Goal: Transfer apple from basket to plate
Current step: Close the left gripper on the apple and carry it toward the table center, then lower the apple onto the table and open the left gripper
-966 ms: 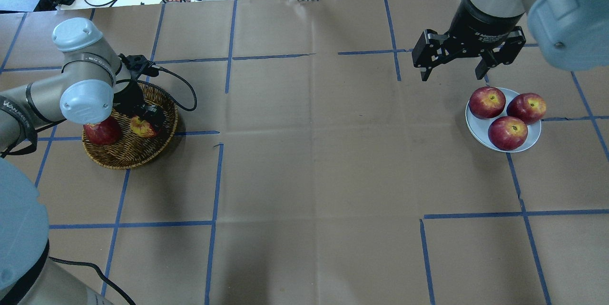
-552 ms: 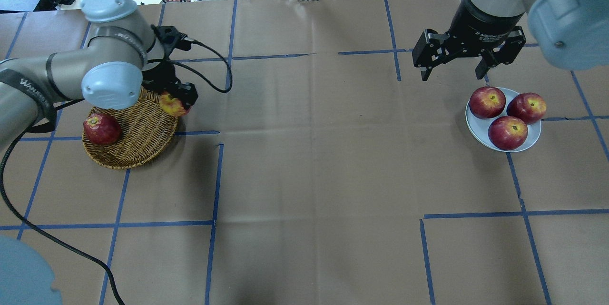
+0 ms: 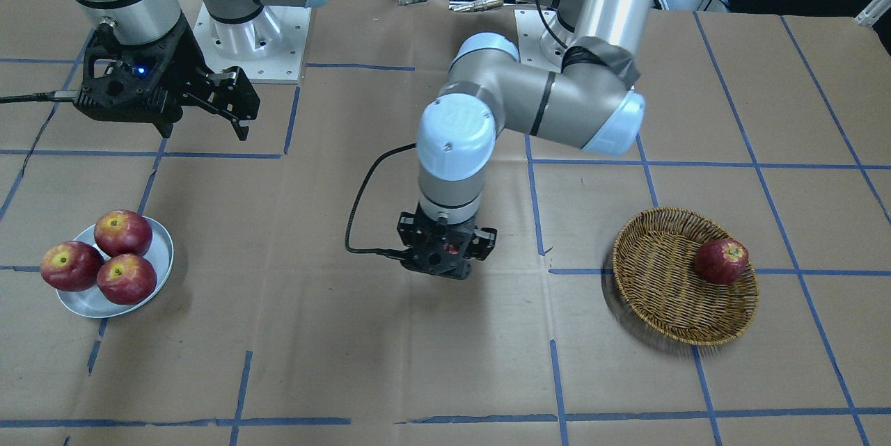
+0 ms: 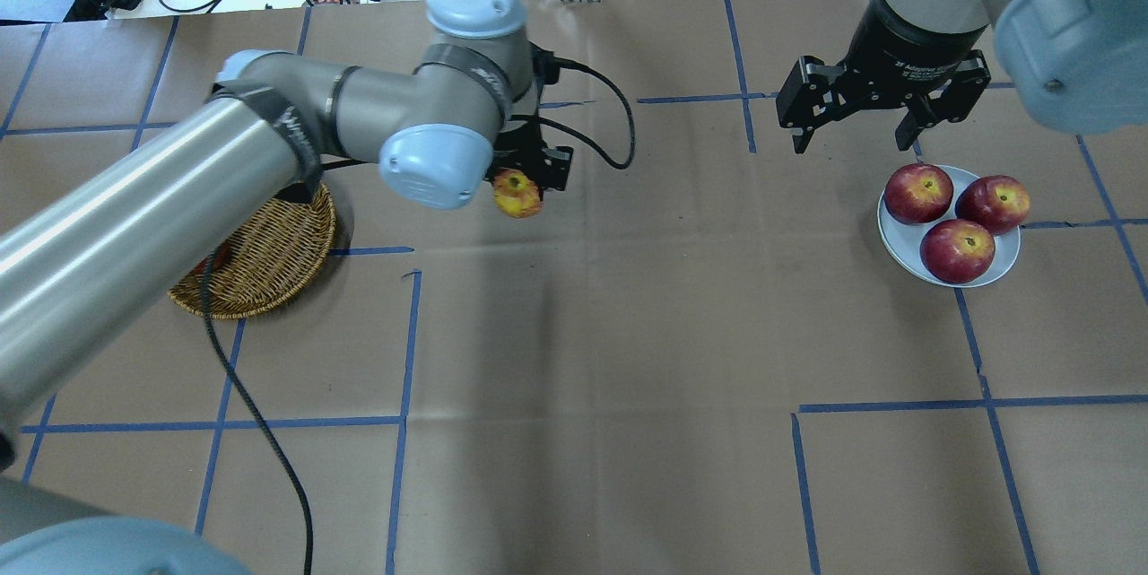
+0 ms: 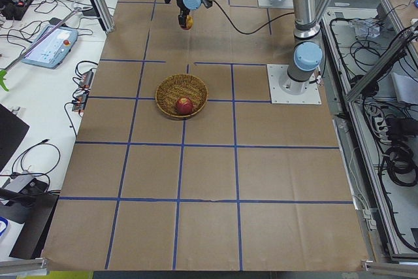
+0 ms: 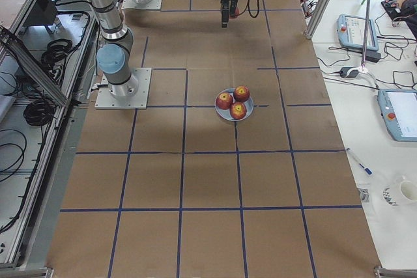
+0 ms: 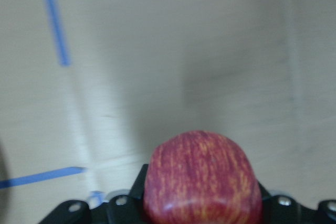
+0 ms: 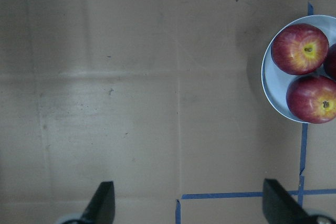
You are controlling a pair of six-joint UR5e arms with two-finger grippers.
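Note:
My left gripper [image 4: 525, 185] is shut on the pinkish-red apple [image 4: 517, 195], whose yellow stem patch faces sideways. It holds the apple above the table, right of the wicker basket [image 4: 269, 265]. The wrist view shows the streaked apple [image 7: 202, 179] between the jaws. From the front the gripper [image 3: 445, 255] hangs over bare paper, between the basket [image 3: 654, 314] and the metal plate [image 3: 159, 251]. The plate [image 4: 901, 239] holds three dark red apples. My right gripper [image 4: 856, 140] is open and empty, just behind the plate.
One dark glossy apple [image 3: 722, 261] lies in the basket; in the overhead view my left arm mostly hides it. The left gripper's black cable [image 3: 362, 209] hangs beside it. Blue tape lines cross the brown paper table cover.
My left arm has lifted the pinkish apple out of the basket and carried it right, toward the table's middle. The right arm has not moved.

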